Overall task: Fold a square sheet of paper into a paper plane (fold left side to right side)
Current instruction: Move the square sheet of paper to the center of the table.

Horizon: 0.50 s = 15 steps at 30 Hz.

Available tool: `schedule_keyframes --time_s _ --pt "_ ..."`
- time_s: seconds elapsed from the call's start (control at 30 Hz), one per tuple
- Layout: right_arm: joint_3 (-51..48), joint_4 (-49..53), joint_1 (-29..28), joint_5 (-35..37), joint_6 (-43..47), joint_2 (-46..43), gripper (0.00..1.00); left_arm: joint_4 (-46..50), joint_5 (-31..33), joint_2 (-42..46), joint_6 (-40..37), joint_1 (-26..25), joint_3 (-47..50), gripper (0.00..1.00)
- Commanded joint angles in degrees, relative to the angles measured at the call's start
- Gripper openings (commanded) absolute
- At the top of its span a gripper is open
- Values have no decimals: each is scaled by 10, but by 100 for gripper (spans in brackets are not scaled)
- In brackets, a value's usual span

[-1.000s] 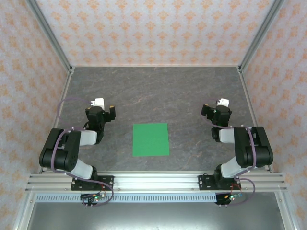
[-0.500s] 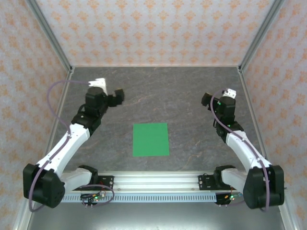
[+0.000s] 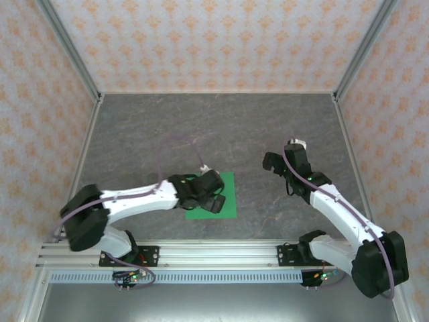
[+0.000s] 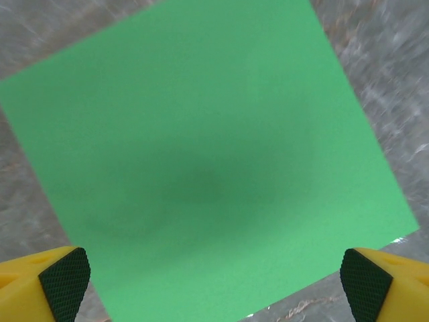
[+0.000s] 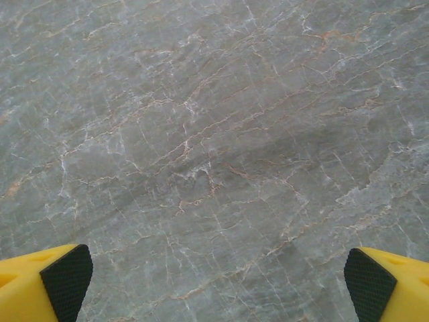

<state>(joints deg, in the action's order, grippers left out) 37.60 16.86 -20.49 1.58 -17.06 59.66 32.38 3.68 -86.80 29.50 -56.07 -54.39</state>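
Note:
The square sheet of paper (image 3: pixel 230 202) is bright green and lies flat on the dark marbled table (image 3: pixel 221 127), near the front middle. No crease shows on it, and a paper plane is out of view. My left gripper (image 3: pixel 216 193) reaches in from the left and hovers over the sheet's left half, hiding that part from above. In the left wrist view the sheet (image 4: pixel 201 161) spreads below the open left gripper (image 4: pixel 214 285), whose yellow fingers (image 4: pixel 64 282) hold nothing. My right gripper (image 3: pixel 271 164) hangs open over bare table to the right of the sheet, and its fingertips (image 5: pixel 369 285) stand far apart.
Patterned walls (image 3: pixel 214 40) with metal corner posts enclose the table on three sides. An aluminium rail (image 3: pixel 221 255) with both arm bases runs along the near edge. Bare stone (image 5: pixel 214 147) lies under the right gripper.
The left arm has swung from the back left down over the green sheet. The right arm has stretched forward and inward towards the sheet. Both grippers stayed open.

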Motion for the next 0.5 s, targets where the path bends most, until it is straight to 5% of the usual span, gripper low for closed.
schedule_keyframes --time_s 0.0,0.47 --pt "25 40 -6 19 -8 -19 100 46 50 -54 31 -7 -53 99" --pt "31 55 -7 29 20 -36 100 30 -31 -173 47 23 -114 99"
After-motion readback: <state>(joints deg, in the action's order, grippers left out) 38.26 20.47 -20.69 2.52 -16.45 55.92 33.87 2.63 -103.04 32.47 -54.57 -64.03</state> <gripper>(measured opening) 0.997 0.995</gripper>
